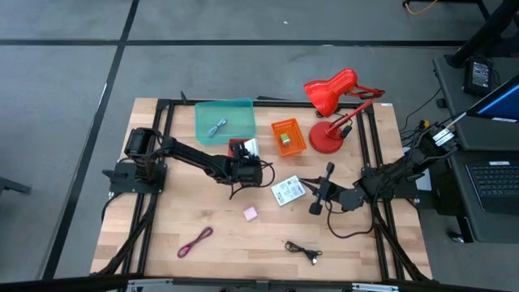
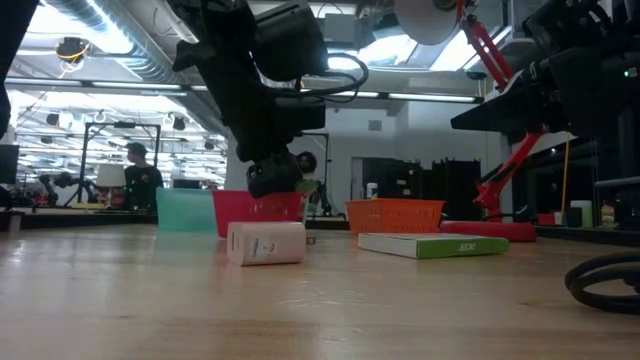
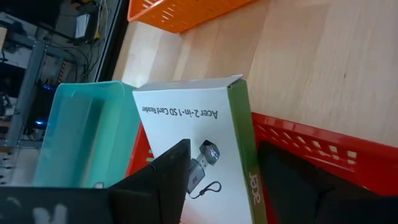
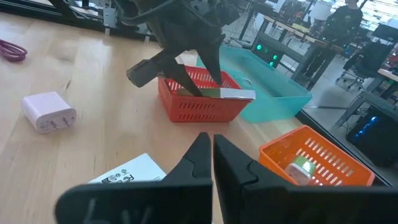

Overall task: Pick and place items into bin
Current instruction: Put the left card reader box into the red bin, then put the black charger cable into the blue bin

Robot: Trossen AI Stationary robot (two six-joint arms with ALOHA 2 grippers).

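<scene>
Left pincer (image 4: 198,73) closing on white packet (image 3: 205,149) over red basket (image 4: 199,102), right pincer (image 1: 315,197) closed, empty

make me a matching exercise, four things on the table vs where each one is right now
Things:
1. white SD card reader box
2. blue-grey cable
3. pink cube
4. maroon cable

Places:
A. bare wood near the table's front edge, on the left arm's side
B. inside the teal bin
C. between the left gripper's jaws, over the red basket
D. bare wood in the table's middle, in front of the left gripper

Pairs: 1-C, 2-B, 3-D, 4-A
</scene>
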